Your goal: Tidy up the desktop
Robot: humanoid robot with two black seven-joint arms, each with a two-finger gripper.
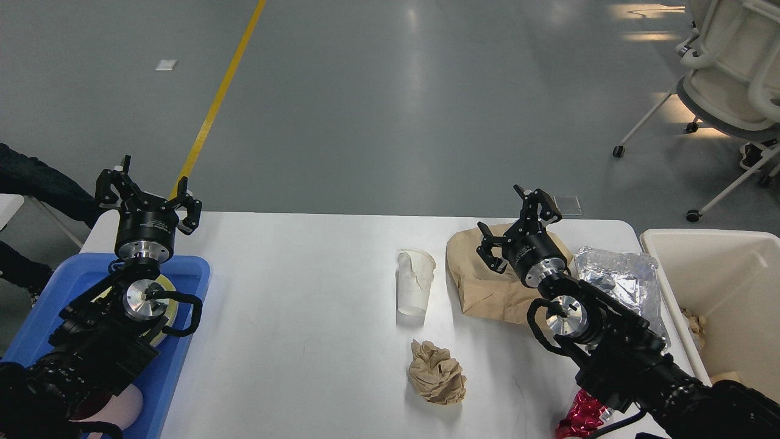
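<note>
The left arm comes in at the lower left and rises over the blue tray (pixel 189 274). Its gripper (pixel 149 195) points up and away, above the tray's far edge, with the fingers spread wide and nothing between them. The right arm enters from the lower right corner and reaches diagonally up and to the left. Its gripper (pixel 518 222) hovers over the brown paper bag (pixel 481 286), fingers also spread wide and empty.

The desktop (pixel 304 317) fills the middle of the view, with the tray on its left end and the cream bin (pixel 719 268) just off its right edge.

On the desktop lie one torn white paper cup (pixel 414 286), one crumpled brown paper ball (pixel 436 372) nearer the robot, one flattened brown paper bag, one crinkled foil container (pixel 621 274) just right of the bag, and one red shiny scrap (pixel 579 414) at the near edge under the right arm. In the tray sits one yellowish round thing (pixel 170 305), mostly hidden by the left arm. The bin holds some scraps of paper (pixel 694 323).
</note>
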